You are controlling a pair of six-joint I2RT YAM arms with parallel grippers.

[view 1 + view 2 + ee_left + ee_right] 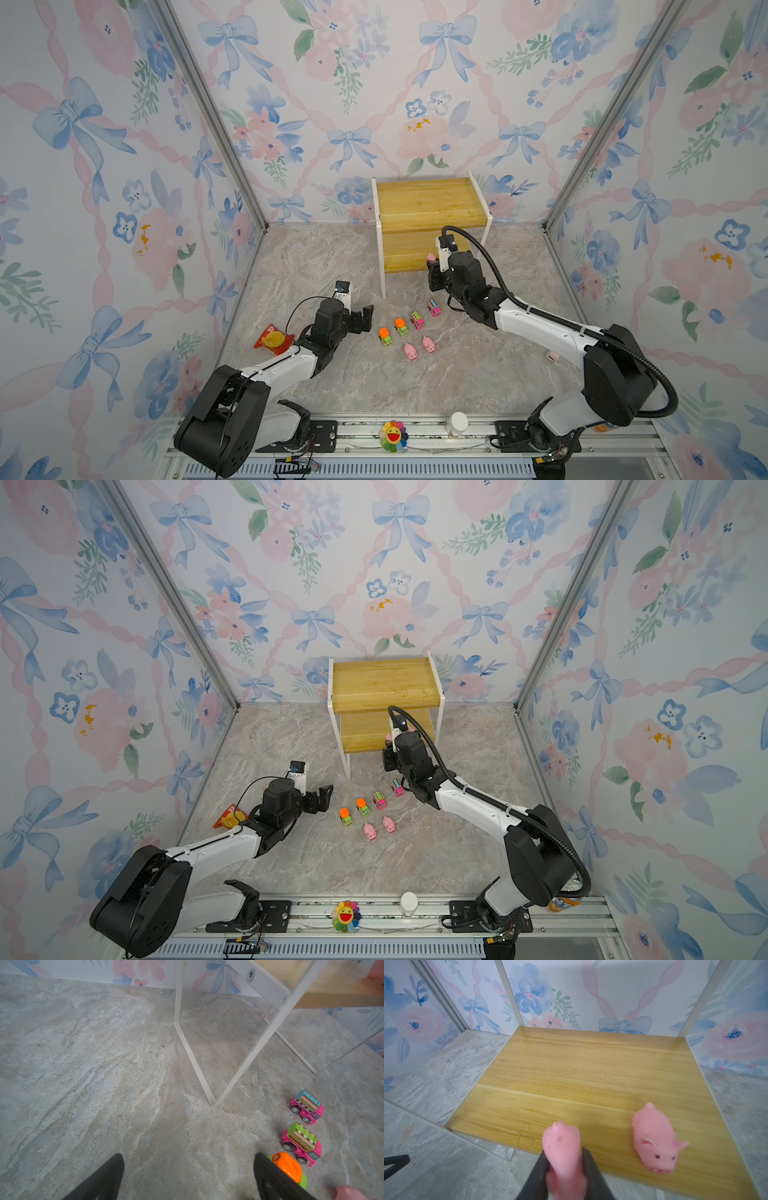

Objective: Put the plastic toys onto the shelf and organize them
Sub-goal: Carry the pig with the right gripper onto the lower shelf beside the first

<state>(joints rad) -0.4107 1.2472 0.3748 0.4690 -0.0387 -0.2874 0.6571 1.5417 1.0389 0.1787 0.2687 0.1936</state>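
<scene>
Grey marbled tabletop [415, 386] lies inside a booth with walls of flowered wallpaper [332, 83]. Nearest, the left arm is stretched low from its base. The left gripper [366, 319] hangs low over the table, jaws spread, with nothing between them. Just beside it two green cars [385, 336] [401, 326] and two pink cars [417, 320] [434, 308] stand in one slanted row, with two loose pigs [410, 352] [428, 344] in front. Farther, the right arm reaches to the shelf [419, 199]. The right gripper [563, 1152] pinches a pink pig [561, 1142] at the front edge of the lower board [591, 1068], where a second pig [654, 1140] lies. Whether the pink pig touches the wood, I cannot tell. In both top views the wrist hides the second pig and most of the pink pig. The left arm half covers a snack packet [272, 340].
</scene>
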